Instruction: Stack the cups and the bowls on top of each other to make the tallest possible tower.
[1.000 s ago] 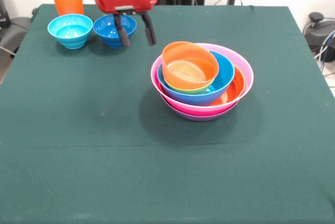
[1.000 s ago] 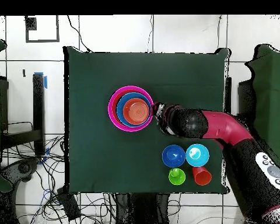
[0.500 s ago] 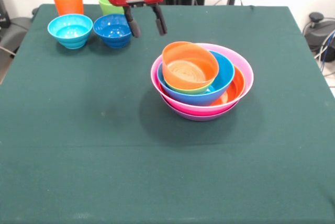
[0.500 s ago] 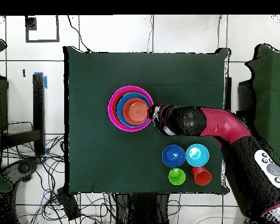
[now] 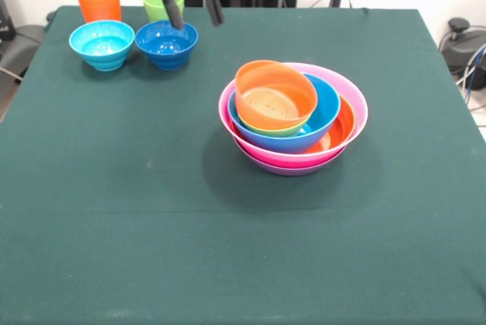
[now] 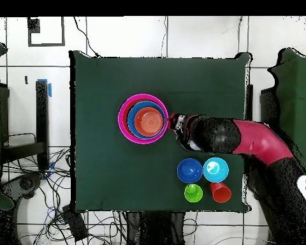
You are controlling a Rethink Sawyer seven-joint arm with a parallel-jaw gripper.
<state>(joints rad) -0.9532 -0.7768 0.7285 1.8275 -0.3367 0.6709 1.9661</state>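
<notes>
Front view: the claw (image 5: 191, 4) is seen at the top edge of the frame, left of centre, with its two dark fingers (image 5: 174, 10) spread apart and nothing held between them. It hangs above the desk (image 5: 114, 211), high up between the tower and the dark blue bowl (image 5: 166, 42). To the left of that bowl, the light blue bowl (image 5: 102, 43) is set just beside it, and behind the pair, at the upper left of the frame, the orange cup (image 5: 99, 3) and the lime green cup (image 5: 163, 3) stand upright. The tower (image 5: 293, 116) is placed right of centre: a purple bowl is glimpsed at the bottom, the wide pink bowl (image 5: 357, 108) sits in it, then a large orange bowl (image 5: 342, 127), a large blue bowl (image 5: 325, 108), a thin lime green rim, and on top a small orange bowl (image 5: 275, 96) tilted toward the lower left.

In the overhead view, the red and black arm (image 6: 245, 137) is seen reaching in from the right edge, its tip close to the right side of the tower (image 6: 143, 119). The four loose pieces are grouped at the lower right of the desk (image 6: 104, 89).
</notes>
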